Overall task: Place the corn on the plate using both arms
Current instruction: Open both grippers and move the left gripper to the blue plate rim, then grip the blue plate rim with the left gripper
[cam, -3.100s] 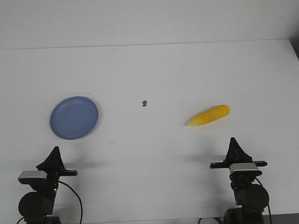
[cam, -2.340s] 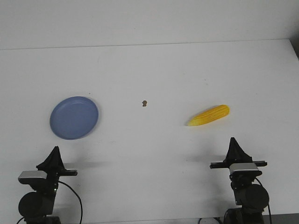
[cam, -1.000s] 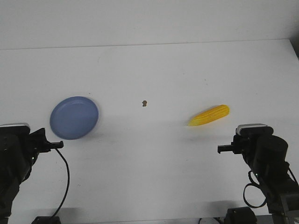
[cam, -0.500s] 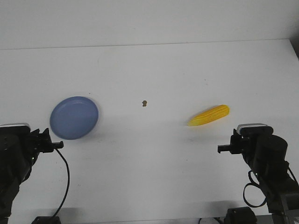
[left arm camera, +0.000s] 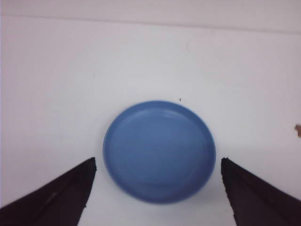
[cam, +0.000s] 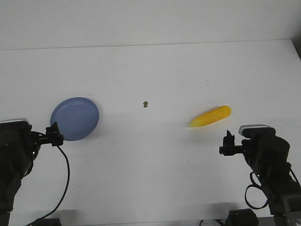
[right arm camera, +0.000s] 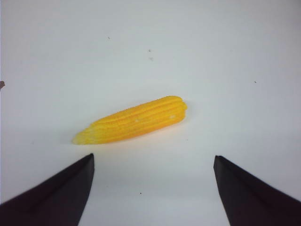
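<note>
The yellow corn lies on the white table at the right, pointed end to the left; it also shows in the right wrist view. The blue plate sits at the left and is empty; it also shows in the left wrist view. My left gripper is open and hovers just short of the plate's near edge, its jaws spread much narrower than the plate. My right gripper is open and empty, a little nearer than the corn.
A small brown speck lies on the table between plate and corn. The table's far edge meets a pale wall. Black cables hang from the arms near the front edge.
Both arms have lifted from their low rest pose and turned their grippers forward over the table. In the last half second the left gripper moved closer to the plate. Corn and plate have not moved.
</note>
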Motion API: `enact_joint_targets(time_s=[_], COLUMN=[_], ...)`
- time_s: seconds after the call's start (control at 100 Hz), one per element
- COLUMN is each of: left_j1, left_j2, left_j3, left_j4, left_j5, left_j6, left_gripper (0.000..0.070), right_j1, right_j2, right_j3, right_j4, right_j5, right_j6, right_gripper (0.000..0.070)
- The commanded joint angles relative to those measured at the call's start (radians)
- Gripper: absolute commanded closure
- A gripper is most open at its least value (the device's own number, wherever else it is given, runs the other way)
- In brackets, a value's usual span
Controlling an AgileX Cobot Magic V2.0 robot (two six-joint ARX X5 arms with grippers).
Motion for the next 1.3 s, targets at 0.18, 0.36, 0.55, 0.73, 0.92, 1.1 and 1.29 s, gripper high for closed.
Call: enact_joint_targets(time_s=[0.18,0.36,0.55,0.73,0.92,1.1,1.29], left_j1=[0.098,0.176,0.227,0.254,0.257,0.256,0.256], left_j2=[0.294,0.494,0.664,0.781,0.856,0.895,0.901], left_j3=[0.109,0.141,0.141,0.141,0.141,0.141,0.141], left_j4=[-0.01,0.031,0.064,0.096,0.125,0.151,0.164], left_j5=[0.007,0.069,0.08,0.092,0.149,0.154,0.154], left_j6=[-0.089,-0.105,-0.109,-0.126,-0.127,-0.132,-0.137], left_gripper=[0.0173,0.0173,0.0172,0.0169,0.0169,0.0169,0.0169], right_j1=[0.0,0.0,0.001,0.001,0.001,0.001,0.001], right_j2=[0.004,0.004,0.004,0.004,0.004,0.004,0.004], right_j3=[0.017,0.017,0.017,0.017,0.017,0.017,0.017], right_j4=[0.006,0.003,0.003,0.003,0.003,0.003,0.003], right_j5=[-0.002,-0.002,-0.002,-0.002,-0.002,-0.002,-0.002], right_j6=[0.01,0.01,0.01,0.01,0.01,0.01,0.01], right_gripper=[0.0165,0.0165,0.0165,0.0165,0.0165,0.0165,0.0165])
